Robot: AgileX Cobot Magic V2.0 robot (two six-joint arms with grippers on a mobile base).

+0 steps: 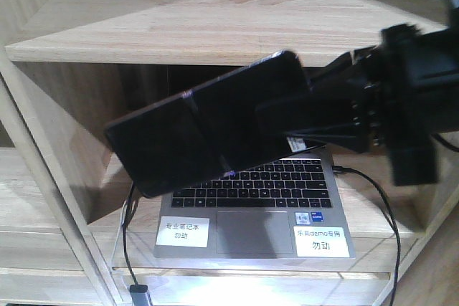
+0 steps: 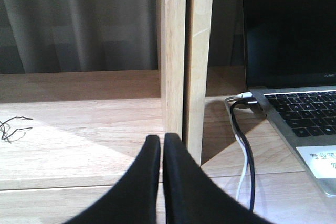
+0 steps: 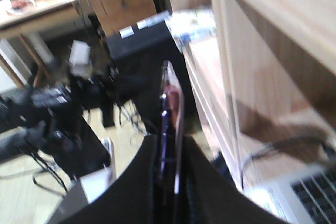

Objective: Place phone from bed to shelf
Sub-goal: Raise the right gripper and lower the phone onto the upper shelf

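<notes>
Clamped on one end of the phone, the right gripper holds it up in the air in front of the shelf, tilted so its far end dips down to the left, above the keyboard of an open grey laptop that sits in the lower compartment. From the front the phone shows its broad face: a glossy black slab, dark and reflective, with a thin metallic edge catching light along the top. The right wrist view shows only its thin side instead, a pinkish metal rim standing straight up between the two black fingers, with the shelf's pale planks to the right and a blurred room behind. The left gripper appears only in its own wrist view, its two black fingers pressed together with nothing between them, hovering low over a shelf plank just before a wooden upright. That view also catches the laptop's black cable and a white one beside it.
</notes>
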